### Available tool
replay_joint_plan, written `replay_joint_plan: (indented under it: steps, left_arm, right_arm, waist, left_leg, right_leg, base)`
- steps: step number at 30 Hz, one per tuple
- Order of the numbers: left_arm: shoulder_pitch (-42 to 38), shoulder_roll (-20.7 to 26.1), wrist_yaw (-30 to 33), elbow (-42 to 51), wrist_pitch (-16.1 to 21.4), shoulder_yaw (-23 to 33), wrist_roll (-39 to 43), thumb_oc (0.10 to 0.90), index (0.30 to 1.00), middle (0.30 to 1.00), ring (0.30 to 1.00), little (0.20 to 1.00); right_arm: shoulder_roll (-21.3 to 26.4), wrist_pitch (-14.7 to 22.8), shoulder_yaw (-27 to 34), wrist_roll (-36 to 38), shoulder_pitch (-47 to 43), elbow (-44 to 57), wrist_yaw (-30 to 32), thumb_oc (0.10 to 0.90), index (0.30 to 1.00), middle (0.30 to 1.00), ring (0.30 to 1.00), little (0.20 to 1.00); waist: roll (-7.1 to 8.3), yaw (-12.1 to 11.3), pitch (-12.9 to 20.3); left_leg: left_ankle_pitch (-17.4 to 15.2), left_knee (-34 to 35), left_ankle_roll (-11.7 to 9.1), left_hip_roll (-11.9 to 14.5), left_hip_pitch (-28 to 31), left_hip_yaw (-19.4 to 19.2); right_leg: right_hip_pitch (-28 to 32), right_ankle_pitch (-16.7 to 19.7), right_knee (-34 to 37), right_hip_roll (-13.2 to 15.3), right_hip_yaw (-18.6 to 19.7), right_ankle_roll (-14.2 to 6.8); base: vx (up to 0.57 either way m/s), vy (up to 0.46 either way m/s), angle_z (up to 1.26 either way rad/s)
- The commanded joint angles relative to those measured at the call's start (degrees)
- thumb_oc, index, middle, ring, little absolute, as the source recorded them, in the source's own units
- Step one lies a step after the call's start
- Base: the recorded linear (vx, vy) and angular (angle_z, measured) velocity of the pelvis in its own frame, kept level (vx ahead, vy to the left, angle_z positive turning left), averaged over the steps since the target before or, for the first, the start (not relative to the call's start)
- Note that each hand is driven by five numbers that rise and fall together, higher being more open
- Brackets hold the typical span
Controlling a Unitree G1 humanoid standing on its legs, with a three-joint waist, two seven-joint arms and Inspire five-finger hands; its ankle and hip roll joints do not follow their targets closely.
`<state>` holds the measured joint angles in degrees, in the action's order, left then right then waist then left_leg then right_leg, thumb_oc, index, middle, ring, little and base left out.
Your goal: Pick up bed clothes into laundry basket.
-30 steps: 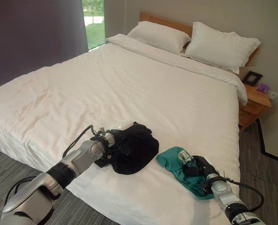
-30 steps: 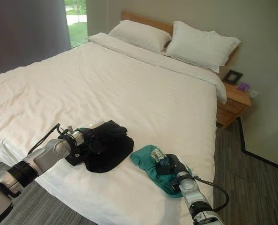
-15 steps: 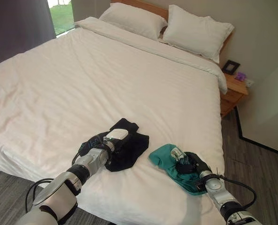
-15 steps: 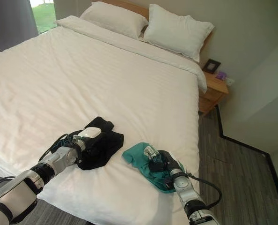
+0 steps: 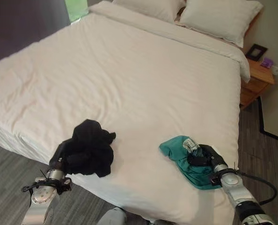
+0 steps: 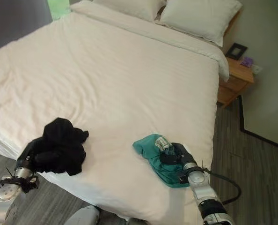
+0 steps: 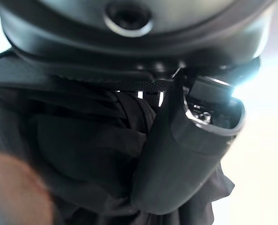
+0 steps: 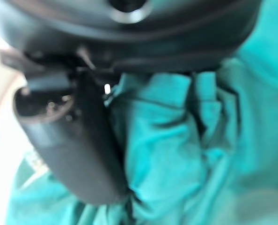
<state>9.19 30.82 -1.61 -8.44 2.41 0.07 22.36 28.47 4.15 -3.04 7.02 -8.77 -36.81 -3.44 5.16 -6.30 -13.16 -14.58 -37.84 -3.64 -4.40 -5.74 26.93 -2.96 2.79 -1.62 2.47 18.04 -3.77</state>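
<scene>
A crumpled black garment (image 5: 90, 147) lies bunched at the near left edge of the white bed (image 5: 143, 79). My left hand (image 5: 59, 153) comes up from below that edge and is shut on it; in the left wrist view the thumb (image 7: 186, 150) presses into the black cloth (image 7: 83, 154). A teal garment (image 5: 183, 159) lies near the bed's near right corner. My right hand (image 5: 205, 157) rests on top of it, fingers curled into the cloth. The right wrist view shows the thumb (image 8: 69, 145) against folds of teal cloth (image 8: 186, 154).
Two white pillows (image 5: 218, 14) sit at the headboard. A wooden nightstand (image 5: 256, 77) with a small dark frame stands beside the bed on the right. Grey wood floor (image 5: 270, 154) runs along the right side and below the bed's near edge.
The black garment has been dragged left and toward the bed's near edge by my left hand. The right hand stays on the teal garment. The camera has shifted.
</scene>
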Motion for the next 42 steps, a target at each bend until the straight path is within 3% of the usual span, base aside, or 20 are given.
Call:
replay_joint_plan:
  steps: [1,2,5,7,8,9,11,13,15,16,19,24,25,26,27,28,31,35,39,42]
  left_arm:
    - [-5.5,-3.0,-4.7,9.0,5.2,-0.7,-0.4,0.4,0.3,0.3,0.3,0.3]
    - [-8.4,-3.9,-5.4,10.8,4.9,-3.3,-0.3,0.4,0.3,0.3,0.3,0.3]
    - [-11.5,-4.0,-6.1,10.4,5.5,-6.7,-1.7,0.4,0.3,0.3,0.3,0.3]
    - [-12.4,-4.3,-5.7,11.3,5.9,-8.1,-0.3,0.4,0.3,0.3,0.3,0.3]
    - [-12.2,-3.7,-5.1,11.4,6.1,-7.4,1.6,0.4,0.3,0.3,0.3,0.3]
    - [-12.2,-3.7,-5.1,11.3,6.1,-7.4,1.6,0.4,0.3,0.3,0.3,0.3]
    - [-8.4,-2.7,-4.8,11.9,5.7,-3.2,3.5,0.4,0.3,0.3,0.3,0.3]
    - [-4.7,-3.9,-4.1,12.2,5.0,-0.8,4.9,0.4,0.3,0.3,0.3,0.3]
    - [-3.1,-4.3,-4.0,13.0,4.7,0.3,5.0,0.4,0.3,0.3,0.3,0.3]
    - [-0.9,-4.8,-3.1,13.6,4.8,2.8,5.2,0.4,0.3,0.3,0.3,0.3]
    - [-0.2,-4.5,-1.5,13.1,5.4,5.8,4.0,0.4,0.3,0.3,0.3,0.3]
    - [-0.3,-4.4,-0.9,13.3,5.6,6.6,3.6,0.4,0.3,0.3,0.3,0.3]
    - [0.0,-5.1,2.4,12.8,7.1,10.4,2.2,0.4,0.3,0.3,0.3,0.3]
    - [-0.4,-5.5,2.8,12.2,7.4,10.0,1.9,0.4,0.3,0.3,0.3,0.3]
    - [-2.4,-8.0,5.3,11.2,10.0,9.1,2.8,0.4,0.3,0.3,0.3,0.3]
    - [-2.5,-8.0,5.4,11.1,10.0,9.2,2.8,0.4,0.3,0.3,0.3,0.3]
    - [-1.2,-11.0,5.3,10.5,10.5,9.7,4.1,0.4,0.3,0.3,0.3,0.3]
    - [-0.9,-12.5,5.9,9.6,10.0,8.6,4.1,0.4,0.3,0.3,0.3,0.3]
    - [-3.0,-13.8,7.6,7.8,9.6,4.5,2.8,0.4,0.3,0.3,0.3,0.3]
    - [-3.6,-13.7,8.1,7.6,9.9,4.5,2.9,0.4,0.3,0.3,0.3,0.3]
  right_arm:
    - [3.5,-3.8,1.8,0.5,11.8,1.3,-1.2,0.4,0.3,0.3,0.3,0.3]
    - [2.6,-4.4,3.8,-0.3,14.9,2.6,-0.6,0.4,0.3,0.3,0.3,0.3]
    - [1.0,-4.3,5.6,-0.2,16.6,2.9,0.5,0.4,0.3,0.3,0.3,0.3]
    - [0.2,-3.6,5.7,-0.5,16.5,4.1,1.8,0.4,0.3,0.3,0.3,0.3]
    - [0.3,-3.1,5.1,-1.8,16.1,6.6,2.7,0.4,0.3,0.3,0.3,0.3]
    - [0.3,-3.1,5.1,-1.9,16.1,6.7,2.7,0.4,0.3,0.3,0.3,0.3]
    - [1.6,-3.1,5.3,-3.2,15.6,11.5,2.0,0.4,0.3,0.3,0.3,0.3]
    - [2.2,-2.8,6.0,-2.9,14.1,14.5,2.2,0.4,0.3,0.3,0.3,0.3]
    - [2.1,-2.8,6.9,-2.6,14.2,16.9,2.3,0.4,0.3,0.3,0.3,0.3]
    - [1.3,-1.9,7.3,-0.9,12.4,19.4,2.3,0.4,0.3,0.3,0.3,0.3]
    - [0.9,-1.3,7.8,-1.0,10.4,23.0,2.7,0.4,0.3,0.3,0.3,0.3]
    - [0.7,-1.4,7.8,-1.0,10.2,24.6,2.9,0.4,0.3,0.3,0.3,0.3]
    - [-1.0,1.3,9.2,3.8,8.7,32.2,4.6,0.4,0.3,0.3,0.3,0.3]
    - [-1.7,2.1,9.4,5.9,9.0,33.2,5.3,0.4,0.3,0.3,0.3,0.3]
    - [-2.3,5.0,6.8,11.9,5.5,33.2,6.6,0.4,0.3,0.3,0.3,0.3]
    - [-2.3,5.1,6.7,12.0,5.2,33.0,6.6,0.4,0.3,0.3,0.3,0.3]
    - [-4.2,6.4,5.2,15.9,3.4,34.0,5.7,0.4,0.3,0.3,0.3,0.3]
    - [-5.7,6.4,5.9,16.2,5.1,34.6,6.5,0.4,0.3,0.3,0.3,0.3]
    - [-8.3,7.1,8.7,17.1,10.6,35.9,8.0,0.4,0.3,0.3,0.3,0.3]
    - [-9.1,7.1,8.9,16.8,12.1,36.0,8.4,0.4,0.3,0.3,0.3,0.3]
  waist:
    - [-1.5,6.9,3.9]
    - [-1.7,10.5,4.2]
    - [-0.63,12.3,4.2]
    - [-0.4,13.3,2.4]
    - [-1.01,13.4,-0.1]
    - [-0.85,13.5,-0.1]
    - [-2.33,12.5,-0.3]
    - [-3.48,10.7,1.1]
    - [-3.62,9.7,2.1]
    - [-3.57,6.6,4.4]
    - [-2.71,4.7,6.5]
    - [-1.97,4.8,7.1]
    - [-1.07,5.2,8.4]
    - [-1.32,5.7,8.0]
    - [-0.87,2.3,5.2]
    - [-0.92,2.3,4.9]
    - [1.81,2.3,3.6]
    - [1.65,3.4,4.4]
    - [-2.29,6.9,5.9]
    - [-2.66,8.3,6.4]
  left_leg:
    - [10.3,21.1,-1.3,9.6,11.9,-1.2]
    - [3.4,25.5,-0.7,10.3,15.0,-4.7]
    - [-1.0,29.3,1.0,8.1,16.1,-8.5]
    - [-1.1,31.4,3.0,5.9,15.3,-11.7]
    - [0.6,30.5,3.6,4.7,12.8,-17.8]
    - [0.8,30.5,3.5,4.6,12.7,-17.8]
    - [5.3,32.8,4.3,5.4,9.8,-27.4]
    - [7.4,33.7,5.2,7.0,7.7,-32.8]
    - [8.2,34.1,5.1,7.5,6.9,-35.5]
    - [9.7,33.6,4.3,9.1,4.7,-41.4]
    - [11.6,33.8,2.0,12.4,3.5,-47.8]
    - [12.9,33.6,1.2,13.7,2.3,-49.1]
    - [22.7,37.2,-4.5,22.3,-1.0,-54.5]
    - [26.0,39.8,-5.8,23.8,-1.1,-54.1]
    - [23.6,40.5,-4.9,18.6,-0.4,-32.4]
    - [23.3,40.1,-4.8,18.7,-0.5,-32.3]
    - [11.9,25.6,-1.8,9.5,1.7,-18.0]
    - [8.4,26.2,0.8,4.4,2.1,-18.3]
    - [11.5,37.4,4.3,1.1,6.2,-21.1]
    - [13.8,40.5,3.9,1.6,7.1,-22.2]
  right_leg:
    - [-6.2,1.2,-4.9,-0.2,3.5,-7.1]
    - [-8.6,3.1,-4.6,0.0,5.9,-8.4]
    - [-10.5,9.2,1.2,1.2,8.0,-10.6]
    - [-14.0,12.7,6.4,1.0,4.2,-11.2]
    - [-14.8,9.2,3.2,2.5,-6.3,-9.8]
    - [-15.0,9.1,3.0,2.6,-6.3,-9.8]
    - [-12.1,3.2,-11.8,5.4,-16.6,-5.8]
    - [-8.6,-0.6,-19.9,8.9,-20.7,-4.0]
    - [-5.6,-1.3,-19.3,11.4,-22.8,-3.7]
    - [2.1,0.9,-16.8,20.2,-30.4,-3.9]
    - [7.4,4.1,-13.3,25.9,-36.6,-7.3]
    - [8.6,5.6,-11.6,26.0,-36.0,-8.3]
    - [10.5,-2.6,-1.7,20.5,-35.4,-10.7]
    - [10.0,-5.5,0.5,17.8,-33.3,-9.6]
    - [7.1,-5.1,3.6,11.4,-26.9,-6.0]
    - [7.2,-5.0,3.7,11.3,-26.9,-5.9]
    - [4.4,-2.5,5.9,4.9,-15.9,-3.1]
    - [3.5,-1.6,6.4,2.0,-11.8,-2.4]
    - [2.6,-1.3,5.9,-1.7,-12.7,-1.6]
    - [2.7,-1.6,5.6,-2.2,-13.3,-1.0]
  base:
    - [-0.4,0.406,-0.92]
    - [-0.28,0.185,-0.72]
    - [-0.48,0.261,-0.94]
    - [-0.8,0.274,-1.49]
    - [-0.57,0.128,-1.73]
    - [-0.88,0.185,-1.95]
    - [-0.76,0.058,-2.04]
    - [-0.65,-0.018,-3.06]
    - [-0.54,-0.159,-2.51]
    - [-0.49,-0.258,-1.86]
    - [-0.34,-0.383,-1.7]
    - [-0.19,-0.296,-0.72]
    - [-0.76,-1.231,-0.14]
    - [-0.78,-1.577,-1.43]
    - [-0.27,-0.749,-2.44]
    - [-0.22,-0.763,-2.81]
    - [-0.11,-0.532,-2.27]
    - [-0.03,-0.276,-1.8]
    - [-0.03,-0.039,-0.66]
    - [-0.06,-0.062,-0.17]
